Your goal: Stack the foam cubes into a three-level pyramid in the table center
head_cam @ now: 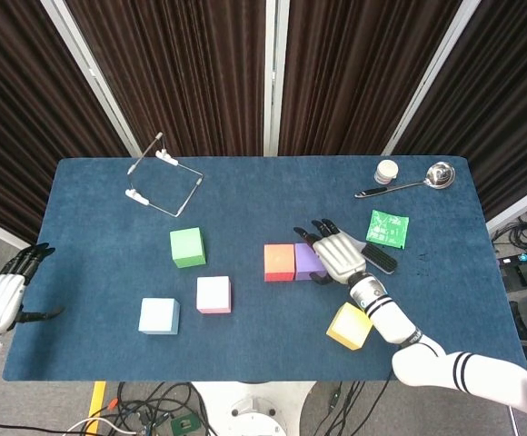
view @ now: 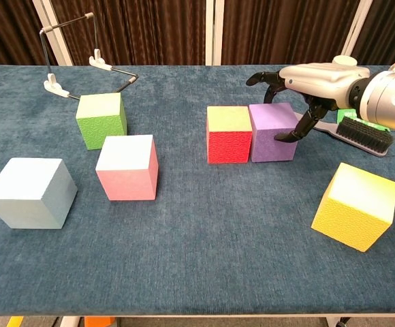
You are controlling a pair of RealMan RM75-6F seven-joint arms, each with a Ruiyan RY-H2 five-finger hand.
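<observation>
At the surface [head_cam: 245, 195] centre: your purple cube [view: 271, 131] sits touching the red cube's [view: 228, 134] right side.
Right hand [view: 305, 82]: you have it arched over the purple cube, thumb against its front face, fingers apart, grasping it.
Left hand [head_cam: 0, 297]: released, off the surface's left edge.
Yellow cube [view: 355, 206]: near-right of the purple cube.
Green [view: 101, 120], pink [view: 127, 167], blue [view: 29, 193] cubes: left of the red cube.

Green packet [head_cam: 388, 228]: white print on it, too small to read.
Foam cubes, other items: no legible text, labels or numbers.
</observation>
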